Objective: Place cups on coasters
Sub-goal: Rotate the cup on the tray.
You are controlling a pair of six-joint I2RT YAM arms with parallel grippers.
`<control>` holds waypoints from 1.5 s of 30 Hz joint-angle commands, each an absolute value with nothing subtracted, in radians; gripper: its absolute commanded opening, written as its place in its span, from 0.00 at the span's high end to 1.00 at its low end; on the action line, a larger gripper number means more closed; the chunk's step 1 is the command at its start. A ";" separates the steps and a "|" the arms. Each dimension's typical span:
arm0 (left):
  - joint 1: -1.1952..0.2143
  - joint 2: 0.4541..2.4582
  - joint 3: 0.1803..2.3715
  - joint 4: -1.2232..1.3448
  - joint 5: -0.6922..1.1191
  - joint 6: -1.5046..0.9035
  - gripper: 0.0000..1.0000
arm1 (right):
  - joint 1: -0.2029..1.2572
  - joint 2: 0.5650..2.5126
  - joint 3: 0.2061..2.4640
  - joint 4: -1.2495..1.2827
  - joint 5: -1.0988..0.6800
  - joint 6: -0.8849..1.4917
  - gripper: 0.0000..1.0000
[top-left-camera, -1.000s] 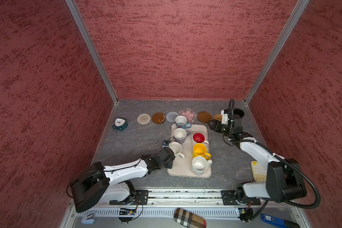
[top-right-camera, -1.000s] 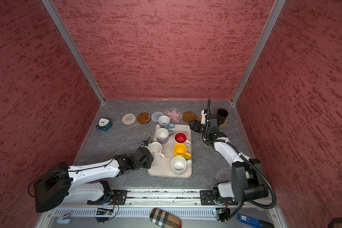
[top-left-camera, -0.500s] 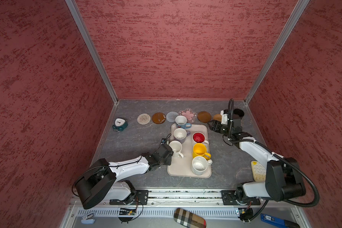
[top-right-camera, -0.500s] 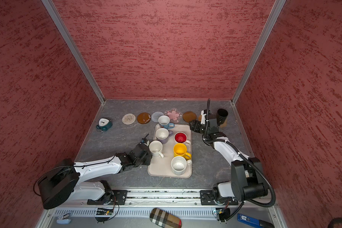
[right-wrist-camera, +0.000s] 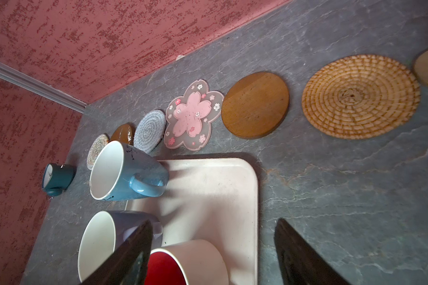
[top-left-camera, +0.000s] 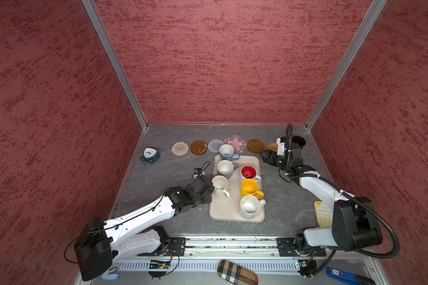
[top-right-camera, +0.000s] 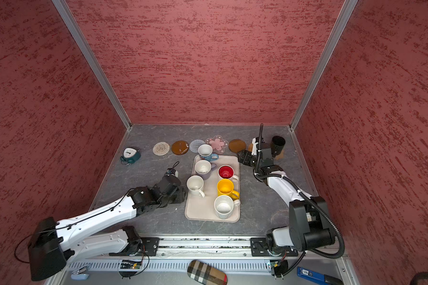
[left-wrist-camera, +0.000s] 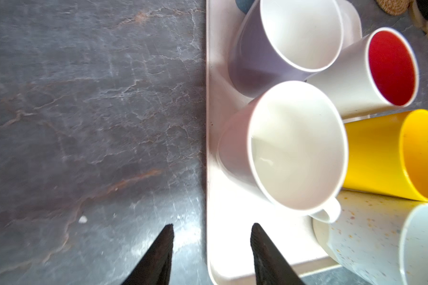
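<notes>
at the left rim of the tray, left gripper jaws stand wider than a second ago, empty, white cup just ahead on the tray: likely a pre-grasp. right gripper hangs open, empty.

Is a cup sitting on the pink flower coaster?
No, in the right wrist view the pink flower coaster lies bare, and the blue mug stands off to its side.

Along the tabletop's far edge lies a row of flat round and flower-shaped coasters. Just in front, the beige rectangular tray carries six ceramic mugs; the white, blue-based mug stands at its far left corner. The black mug stands in the far right corner.
</notes>
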State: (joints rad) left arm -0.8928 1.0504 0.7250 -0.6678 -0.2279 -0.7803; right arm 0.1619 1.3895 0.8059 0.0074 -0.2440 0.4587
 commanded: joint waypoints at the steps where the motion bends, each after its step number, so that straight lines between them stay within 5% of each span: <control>1: -0.960 1.049 0.813 -0.952 -0.288 -0.960 0.44 | 0.163 1.392 0.820 -0.007 -0.183 0.492 0.22; 10: -1.148 1.306 1.131 -1.116 -0.353 -1.104 0.19 | 0.158 1.385 0.816 -0.063 -0.056 0.591 0.20; 45: -1.026 1.574 1.146 -0.834 -0.166 -1.045 0.21 | 0.155 1.317 0.794 -0.075 -0.016 0.680 0.17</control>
State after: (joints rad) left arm -1.0351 1.5768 1.1599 -0.8375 -0.1791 -1.0622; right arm 0.1596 1.3304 0.8040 -0.0795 -0.0322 0.6701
